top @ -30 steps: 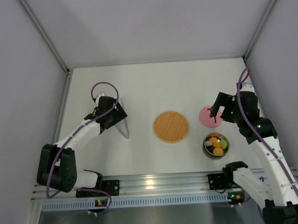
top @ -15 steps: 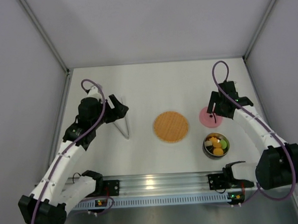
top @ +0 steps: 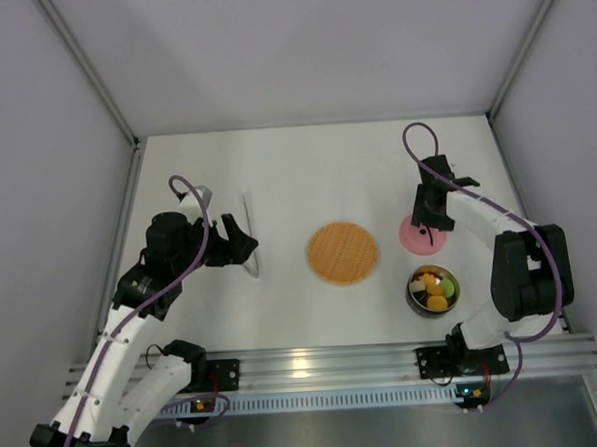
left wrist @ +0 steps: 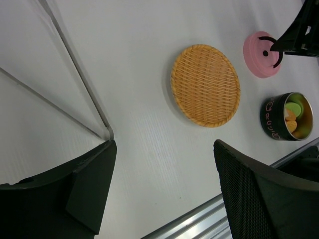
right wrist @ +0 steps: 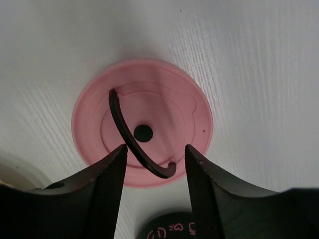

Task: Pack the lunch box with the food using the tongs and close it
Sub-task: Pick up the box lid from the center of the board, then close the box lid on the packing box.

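Note:
The lunch box (top: 433,289), a small round container with a dark side and pink markings, stands open at the right with the food (top: 437,286) inside: orange, yellow and green pieces. Its pink lid (top: 419,235) lies just beyond it, with a black loop handle (right wrist: 130,137) standing up. My right gripper (right wrist: 155,152) hangs over the lid, open, its fingers on either side of the handle's lower end with a gap on the right. The tongs (top: 250,236) lie flat on the table at the left. My left gripper (top: 239,242) is open and empty beside their joined end (left wrist: 105,133).
A flat woven orange mat (top: 342,252) lies mid-table between the tongs and the lid. Grey walls enclose the table on three sides, and an aluminium rail (top: 316,363) runs along the near edge. The lunch box (right wrist: 172,230) sits just below the right fingers.
My right gripper has come down over the pink lid and its jaws have narrowed around the handle. The left arm has raised its gripper higher above the table.

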